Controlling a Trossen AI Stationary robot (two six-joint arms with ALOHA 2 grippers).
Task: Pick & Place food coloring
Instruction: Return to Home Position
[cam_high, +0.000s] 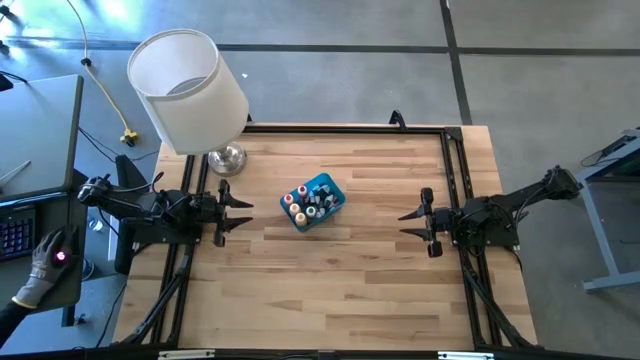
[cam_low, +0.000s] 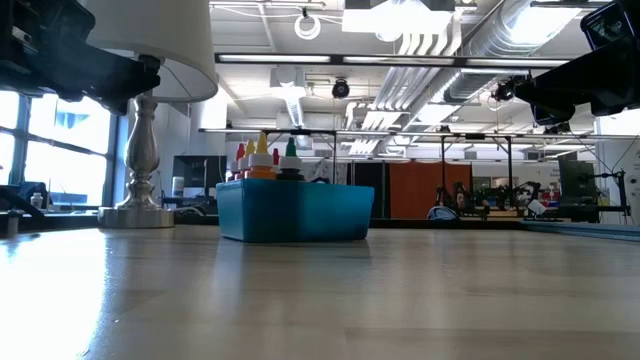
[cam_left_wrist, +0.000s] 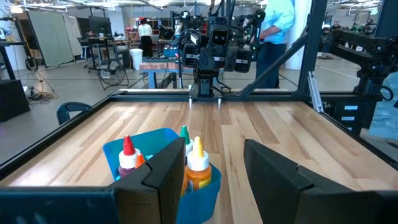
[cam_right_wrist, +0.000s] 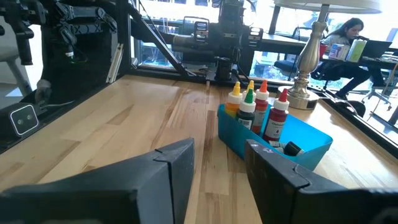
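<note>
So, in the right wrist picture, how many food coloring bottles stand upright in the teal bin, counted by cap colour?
Yellow-capped bottles: 2
Red-capped bottles: 2
Green-capped bottle: 1
Total: 5 upright in the teal bin. A lying bottle inside it is not counted.

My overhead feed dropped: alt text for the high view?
A teal bin full of food coloring bottles sits centred on the table between the left gripper and right gripper, both open and empty. A white lamp stands near the left gripper.
</note>
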